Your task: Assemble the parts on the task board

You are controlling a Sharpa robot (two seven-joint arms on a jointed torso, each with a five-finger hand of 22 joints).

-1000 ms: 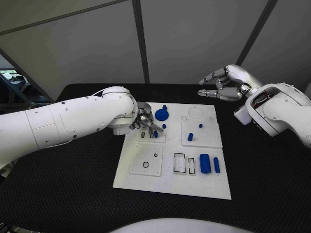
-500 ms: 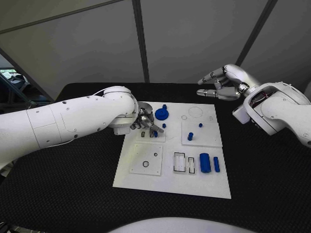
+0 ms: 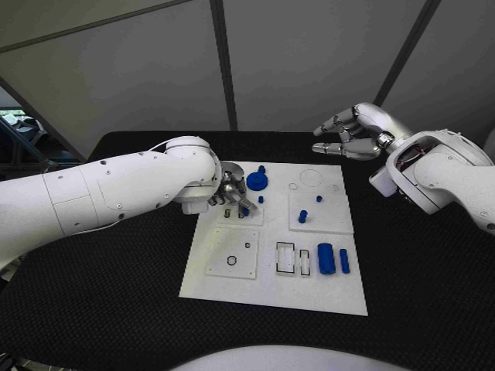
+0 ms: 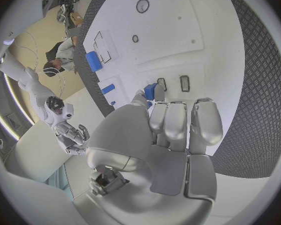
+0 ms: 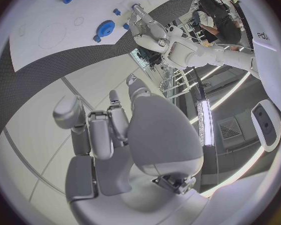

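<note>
The white board (image 3: 275,263) lies in the middle of the black table (image 3: 103,294), and the small blue parts are spread over it. The left hand (image 3: 227,197) is low over the far left part of the board, with the fingers (image 4: 178,120) bent downward and close together. At their tips there is a small blue peg (image 4: 150,91), which stands beside two small dark-framed slots (image 4: 185,83); it seems that the thumb and one finger pinch this peg, but the fingers cover the contact, so I cannot tell for sure. Just beside this hand, toward the far edge, a blue gear (image 3: 257,182) lies flat on the board. Near the middle of the board stand a short blue pin (image 3: 302,217) and a smaller blue piece (image 3: 319,200). Nearer to the robot, on the right side, a blue cylinder (image 3: 326,260) and a thin blue bar (image 3: 345,261) lie side by side, next to two rectangular frames (image 3: 285,258). The right hand (image 3: 353,133) is raised above the far right corner of the table (well apart from the board); its fingers are half curled with gaps between them, and it holds nothing.
</note>
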